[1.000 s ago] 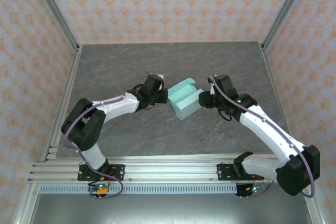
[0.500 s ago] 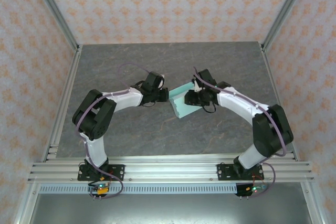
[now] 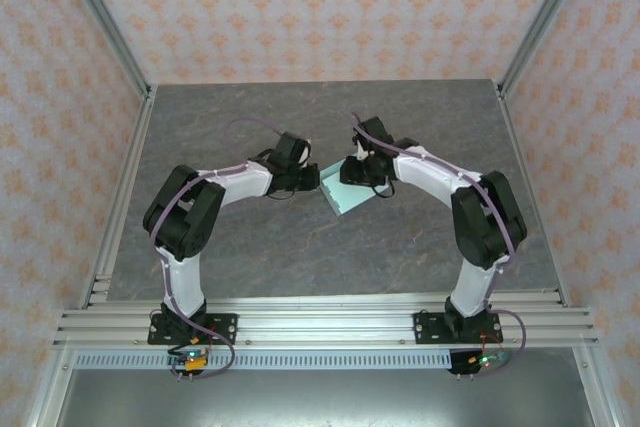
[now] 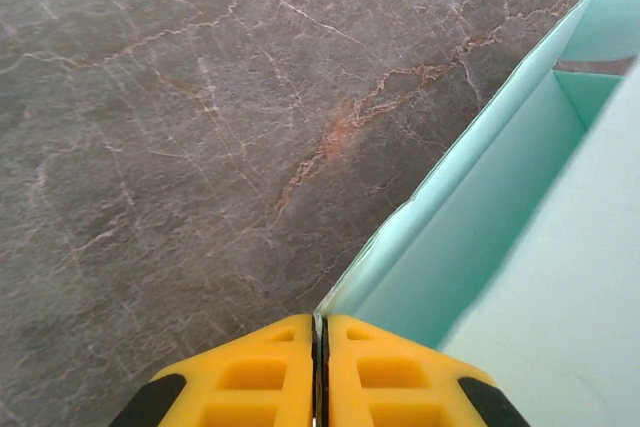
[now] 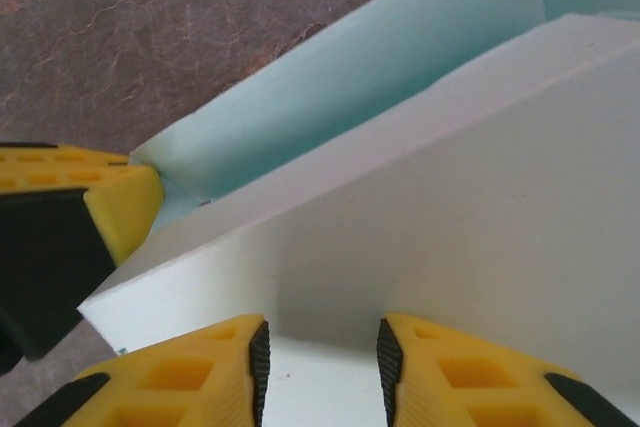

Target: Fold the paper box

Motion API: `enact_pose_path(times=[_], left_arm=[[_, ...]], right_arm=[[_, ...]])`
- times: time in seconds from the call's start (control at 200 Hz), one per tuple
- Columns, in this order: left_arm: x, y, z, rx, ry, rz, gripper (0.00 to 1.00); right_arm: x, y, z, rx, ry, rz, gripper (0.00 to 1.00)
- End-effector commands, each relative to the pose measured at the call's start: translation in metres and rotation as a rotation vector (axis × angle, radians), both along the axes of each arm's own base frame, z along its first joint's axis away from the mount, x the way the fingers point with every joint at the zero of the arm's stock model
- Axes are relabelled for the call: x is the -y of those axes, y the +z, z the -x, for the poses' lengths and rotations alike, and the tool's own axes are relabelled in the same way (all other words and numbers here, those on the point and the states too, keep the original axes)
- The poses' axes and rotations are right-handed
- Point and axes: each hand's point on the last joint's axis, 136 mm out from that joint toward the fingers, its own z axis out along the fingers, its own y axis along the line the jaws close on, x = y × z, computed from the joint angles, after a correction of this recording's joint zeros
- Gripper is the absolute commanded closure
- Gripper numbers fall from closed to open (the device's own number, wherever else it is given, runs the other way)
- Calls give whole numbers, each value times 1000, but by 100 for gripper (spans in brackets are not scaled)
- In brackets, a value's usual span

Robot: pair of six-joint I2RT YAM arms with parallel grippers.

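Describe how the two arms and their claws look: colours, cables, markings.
Both the left arm and the right arm have white links between bulky black joints, with a thin purple cable looping along each. The left claw and the right claw have yellow plastic fingers with moulded square recesses and black trim. No lettering is legible.

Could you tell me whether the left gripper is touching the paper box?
Touching. In the left wrist view, the left gripper is shut on a wall edge of the paper box.
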Motion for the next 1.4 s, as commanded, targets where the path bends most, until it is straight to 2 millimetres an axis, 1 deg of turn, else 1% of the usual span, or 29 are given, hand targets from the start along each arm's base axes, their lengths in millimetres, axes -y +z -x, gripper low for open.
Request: enact_pose_path(times=[0.0,0.075,0.14,0.205,0.295,0.34,0.375,0.45,0.511,0.551,0.606,0.636,0.716,0.791,0.836,0.881,0.921,0.986,1.031,1.126,1.181,1.271,1.341,1.397], left_arm=[[4,3,-8,3,-4,17,90],[-2,-1,-9,-13,20,12,90],[-10,-6,-11,-21,47,8,90],[-14,-9,-13,-23,62,22,90],[-14,-12,-15,-25,53,26,90],[-12,-13,-15,-28,45,29,90],[-11,-13,-16,-27,42,33,90],[-11,-15,-16,-29,39,32,90],[-10,-16,-16,-30,34,33,90],[-10,-16,-17,-31,32,31,90],[-9,-17,-16,-32,28,31,90],[-10,-17,-17,-31,26,29,90],[-9,-18,-17,-36,18,23,90],[-9,-18,-19,-33,15,23,90],[-8,-17,-19,-30,11,24,90],[-8,-18,-20,-30,7,21,90],[-7,-17,-22,-29,3,21,91],[-6,-15,-23,-26,-3,20,91],[-5,-12,-25,-18,-8,20,91],[-4,-7,-27,-4,-24,17,91],[-4,-3,-27,4,-39,9,91],[-4,8,-27,37,-79,-11,90],[-4,18,-27,78,-120,-31,90],[-5,26,-27,103,-148,-46,90]], right_arm=[[8,-28,8,-85,-21,68,62],[8,-22,6,-74,-32,61,62],[12,-18,3,-54,-46,85,61],[16,-21,0,-58,-54,115,61],[15,-27,0,-96,-53,134,62],[13,-22,-2,-95,-56,124,62],[11,-14,-5,-82,-70,108,63],[8,2,-11,-54,-98,77,68],[4,11,-15,-47,-104,57,72],[3,12,-17,-49,-109,55,73],[3,8,-20,-54,-115,56,75],[2,3,-20,-64,-114,59,76],[2,-17,-21,-94,-118,78,77],[9,-38,-18,-124,-130,123,77],[13,-47,-15,-138,-137,145,77],[16,-52,-13,-145,-139,159,77],[17,-52,-11,-148,-139,164,76],[17,-41,-11,-128,-139,153,76],[16,-30,-13,-106,-140,136,75],[13,3,-21,-32,-139,84,69],[18,23,-28,35,-162,66,65],[42,51,-41,151,-221,62,59],[66,67,-50,215,-259,69,52],[85,75,-55,260,-290,73,49]])
